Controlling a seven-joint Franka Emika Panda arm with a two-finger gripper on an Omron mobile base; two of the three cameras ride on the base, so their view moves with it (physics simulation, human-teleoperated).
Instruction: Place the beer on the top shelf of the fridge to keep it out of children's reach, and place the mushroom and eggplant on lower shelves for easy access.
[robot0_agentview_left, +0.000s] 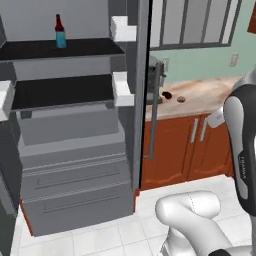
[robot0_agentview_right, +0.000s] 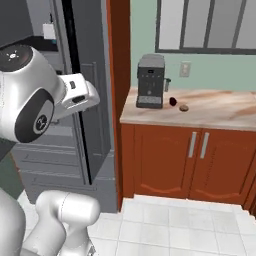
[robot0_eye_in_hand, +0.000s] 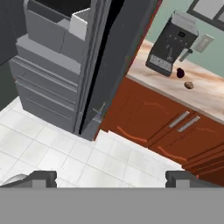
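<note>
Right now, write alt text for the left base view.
The beer stands upright on the top shelf of the open fridge. To its right, the eggplant and mushroom lie on a marble-look counter above red-brown cabinets.

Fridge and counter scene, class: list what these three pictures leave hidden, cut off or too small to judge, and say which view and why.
- Beer label: left base view, too small to read.
- Eggplant: left base view, too small for surface detail.
- Mushroom: right base view, too small for cap detail.
- Tool: hand view, just the fingertips show above the bottom band.
- Top shelf: left end cut off.
</note>
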